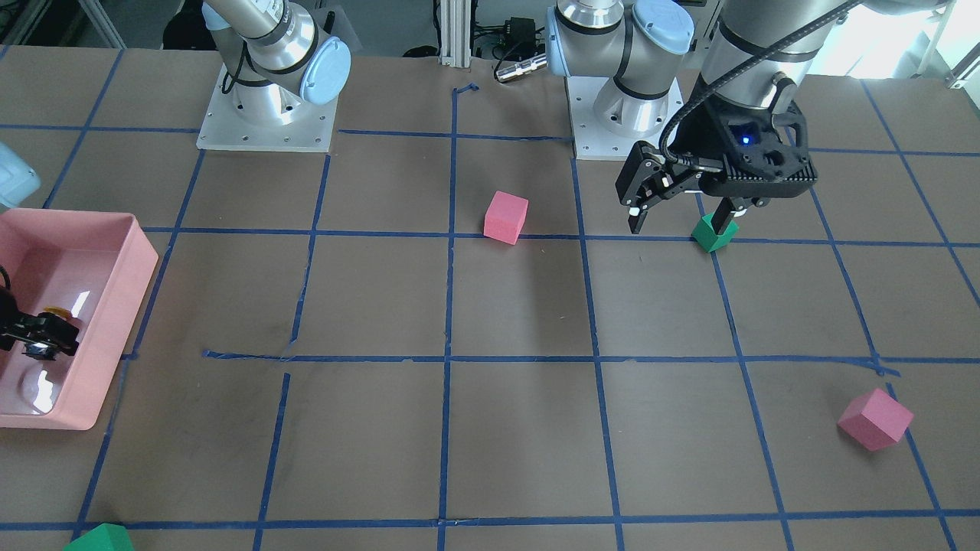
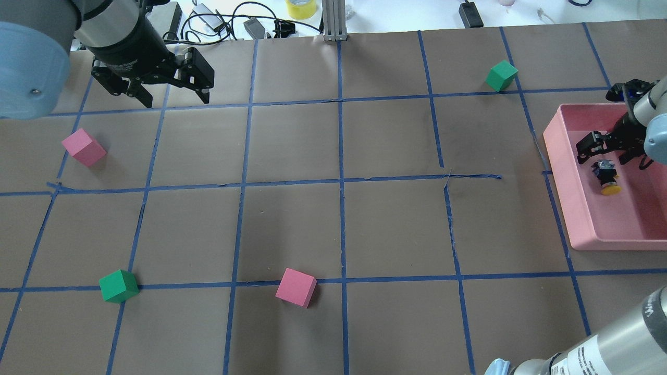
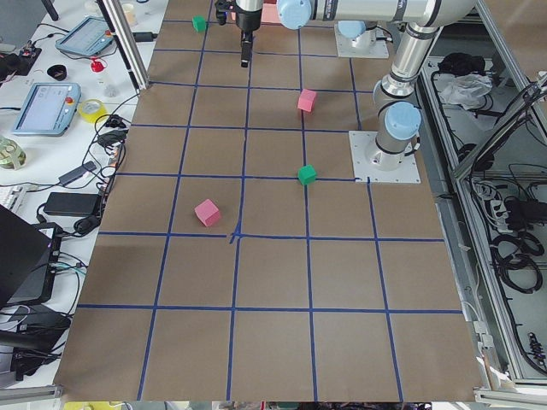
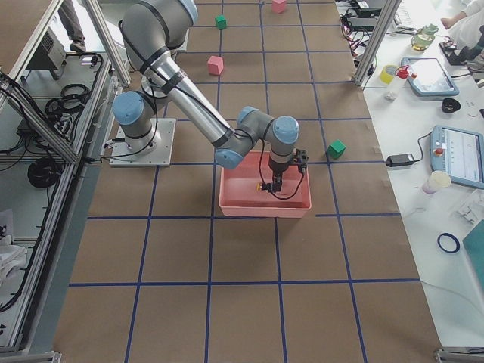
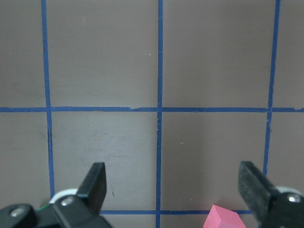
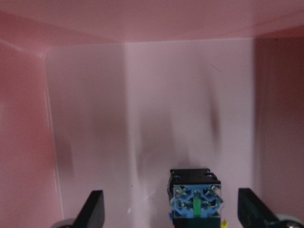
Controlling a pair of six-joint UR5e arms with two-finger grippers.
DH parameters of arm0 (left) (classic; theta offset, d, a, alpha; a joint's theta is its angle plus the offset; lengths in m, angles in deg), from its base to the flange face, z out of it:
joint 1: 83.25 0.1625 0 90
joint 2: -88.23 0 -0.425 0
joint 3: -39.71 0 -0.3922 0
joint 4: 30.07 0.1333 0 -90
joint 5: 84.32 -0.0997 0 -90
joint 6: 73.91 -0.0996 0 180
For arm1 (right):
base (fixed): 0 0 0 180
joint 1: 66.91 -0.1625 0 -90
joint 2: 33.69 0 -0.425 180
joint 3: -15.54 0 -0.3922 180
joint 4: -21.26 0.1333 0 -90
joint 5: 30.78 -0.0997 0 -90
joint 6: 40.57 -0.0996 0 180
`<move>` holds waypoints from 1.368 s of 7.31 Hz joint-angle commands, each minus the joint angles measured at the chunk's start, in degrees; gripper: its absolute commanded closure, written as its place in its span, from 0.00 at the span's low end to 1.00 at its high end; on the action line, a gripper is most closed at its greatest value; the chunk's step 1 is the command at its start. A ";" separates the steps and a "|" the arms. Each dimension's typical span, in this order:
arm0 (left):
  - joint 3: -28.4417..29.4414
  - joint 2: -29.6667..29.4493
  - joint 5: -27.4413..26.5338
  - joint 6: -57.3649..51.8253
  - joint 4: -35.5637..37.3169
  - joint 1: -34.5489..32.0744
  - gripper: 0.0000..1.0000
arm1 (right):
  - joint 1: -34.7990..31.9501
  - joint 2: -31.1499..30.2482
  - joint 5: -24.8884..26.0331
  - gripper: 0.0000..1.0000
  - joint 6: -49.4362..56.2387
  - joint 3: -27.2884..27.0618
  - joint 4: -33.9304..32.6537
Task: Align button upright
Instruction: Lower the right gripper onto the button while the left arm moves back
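While the right gripper (image 2: 607,148) is reaching down into the pink bin (image 2: 560,172), its two fingers (image 6: 94,209) are standing wide apart and gripping nothing. The button (image 6: 194,199) is lying on the bin floor in the gap between them, closer to the finger on the right of the wrist view and touching neither. It is resting on its side, not upright. Its black base, with the blue and green contact end, is facing the wrist camera. In the overhead view its yellow cap is pointing toward the robot's side of the bin, and the body is lying just beside the fingertips. Only a sliver of yellow is showing in the wrist view (at the bottom edge, under the base).

Well away across the table (image 2: 396,229), the left gripper (image 2: 172,88) is hanging above the brown, blue-taped surface. Its jaws are also spread, with nothing between them, and grid lines and part of a pink cube are showing under its fingers (image 5: 95,185).

In the front-facing view a green cube (image 1: 714,232) is showing just below the left gripper. A pink cube (image 1: 506,217) is sitting near the middle of the table on the robot's side. A second pink cube (image 2: 83,147) is lying on the robot's left, and a second green cube (image 2: 502,75) is sitting at the far side, near the bin's far corner.
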 commanded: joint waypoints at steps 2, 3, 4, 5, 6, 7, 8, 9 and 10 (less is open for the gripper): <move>-0.07 0.18 -0.26 0.00 -0.03 -0.03 0.00 | 0.37 0.05 0.15 0.00 0.12 -0.51 0.62; -0.07 0.27 -0.26 0.00 -0.12 -0.03 0.00 | 0.54 -0.04 0.24 0.00 0.03 -1.73 0.62; -0.07 0.44 -0.26 -0.09 -0.38 0.06 0.00 | 0.63 -0.30 0.24 0.00 0.12 -2.09 0.62; -0.07 0.44 -0.26 0.00 -0.38 -0.03 0.00 | 0.89 -0.30 0.24 0.00 0.12 -2.18 0.62; -0.07 0.44 -0.26 0.00 -0.38 -0.03 0.00 | 1.16 -0.30 0.15 0.00 0.12 -2.27 0.62; -0.07 0.44 -0.26 -0.09 -0.47 -0.03 0.00 | 1.77 -0.30 0.07 0.00 0.12 -2.62 0.62; -0.07 0.53 -0.26 0.00 -0.73 -0.03 0.00 | 1.95 -0.30 0.15 0.00 0.12 -2.88 0.62; -0.07 0.62 -0.26 0.00 -0.82 0.06 0.00 | 2.04 -0.48 0.24 0.00 0.21 -2.88 0.71; -0.15 0.62 -0.26 0.00 -0.91 -0.03 0.00 | 2.73 -0.57 0.15 0.00 0.90 -2.88 0.88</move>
